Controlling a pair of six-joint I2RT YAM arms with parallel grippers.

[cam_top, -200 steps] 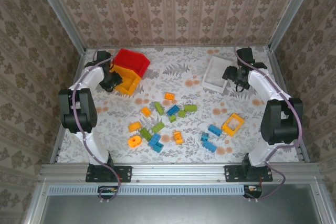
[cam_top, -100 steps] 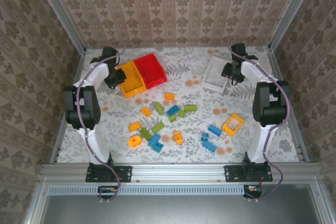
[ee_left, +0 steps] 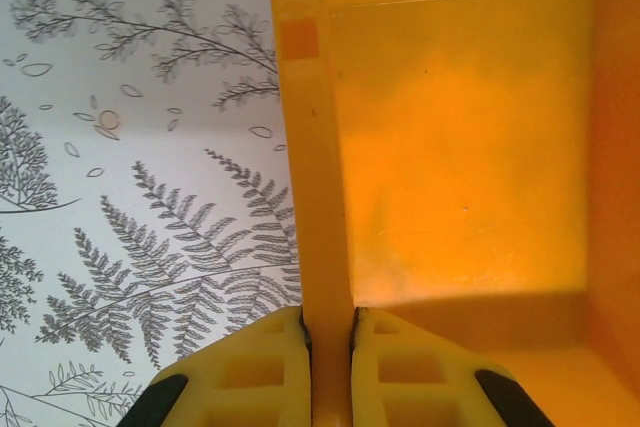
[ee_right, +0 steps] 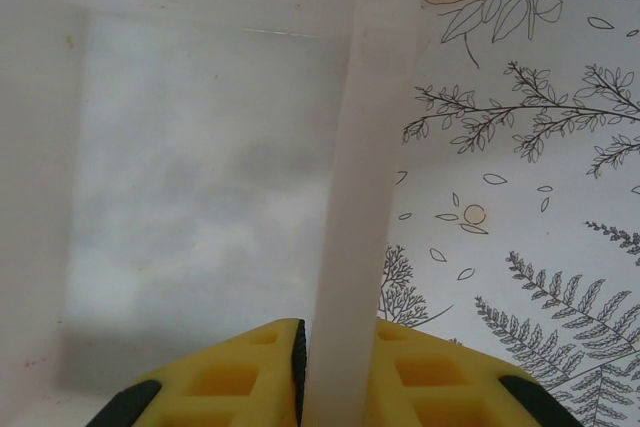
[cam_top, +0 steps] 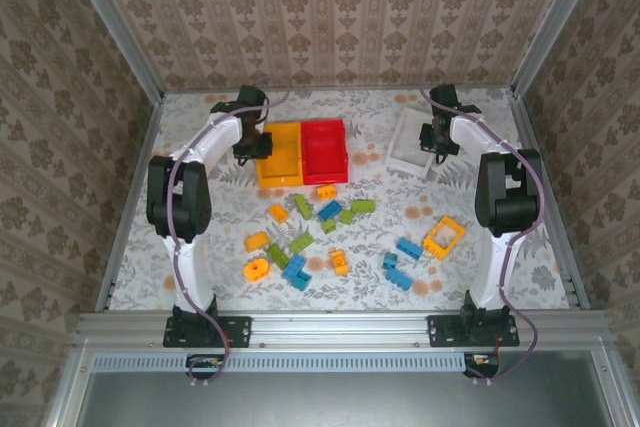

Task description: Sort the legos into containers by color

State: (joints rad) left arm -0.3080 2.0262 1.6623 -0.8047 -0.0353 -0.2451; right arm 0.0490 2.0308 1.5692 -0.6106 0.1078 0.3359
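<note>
The table is covered with a white sheet printed with grey ferns and orange flowers. Beige damask wallpaper rises behind the table and along both its sides, with slanted aluminium posts at the table's two far corners. An aluminium rail runs along the table's near edge, and a grey panel lies just nearer than that.

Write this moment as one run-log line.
left gripper: shut on yellow bin | right gripper: closing on white bin | legos: unsorted
</note>
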